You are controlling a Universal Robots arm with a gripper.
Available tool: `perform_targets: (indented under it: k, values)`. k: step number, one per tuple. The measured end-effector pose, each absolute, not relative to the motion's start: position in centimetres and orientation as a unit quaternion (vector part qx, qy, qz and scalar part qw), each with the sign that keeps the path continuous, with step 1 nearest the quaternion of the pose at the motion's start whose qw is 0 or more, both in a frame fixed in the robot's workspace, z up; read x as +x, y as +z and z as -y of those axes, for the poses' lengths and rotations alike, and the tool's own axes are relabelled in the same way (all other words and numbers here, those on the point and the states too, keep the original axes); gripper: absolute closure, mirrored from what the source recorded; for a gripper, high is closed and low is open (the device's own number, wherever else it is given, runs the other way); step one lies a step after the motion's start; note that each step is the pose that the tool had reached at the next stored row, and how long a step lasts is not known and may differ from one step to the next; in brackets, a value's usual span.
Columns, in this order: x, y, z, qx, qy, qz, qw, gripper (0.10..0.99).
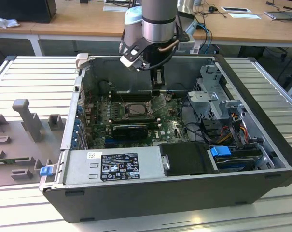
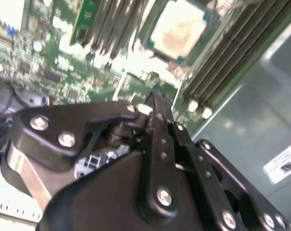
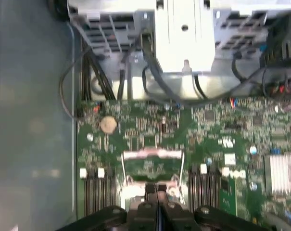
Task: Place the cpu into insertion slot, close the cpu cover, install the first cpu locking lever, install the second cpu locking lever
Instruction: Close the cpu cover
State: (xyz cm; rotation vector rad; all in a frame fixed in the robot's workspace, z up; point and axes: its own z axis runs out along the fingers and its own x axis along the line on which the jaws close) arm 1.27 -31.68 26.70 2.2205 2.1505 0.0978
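Inside the open black computer case (image 1: 184, 193), your black gripper (image 3: 156, 186) sits closed, empty, beside the raised silvery cpu cover (image 3: 152, 155) frame. The second wrist view adds the pale square cpu (image 2: 178, 30) seated in the dark silver-rimmed insertion slot (image 2: 183, 59); ribbed grey table (image 1: 30, 72) below, wooden desks (image 1: 78, 19) behind.

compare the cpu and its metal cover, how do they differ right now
The cpu is a solid pale square; the cover is a thin frame with a large window cut through its middle. The cpu lies flat in the socket; the cover stands tilted up, open, not lowered onto it. Both are square and silvery.
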Motion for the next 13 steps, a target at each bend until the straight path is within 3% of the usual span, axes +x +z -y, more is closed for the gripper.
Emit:
perform_targets:
  k: [13]
  values:
    - [5.8, 25.6, 31.6, 0.708, 0.030, -0.705, 0.022, 0.980]
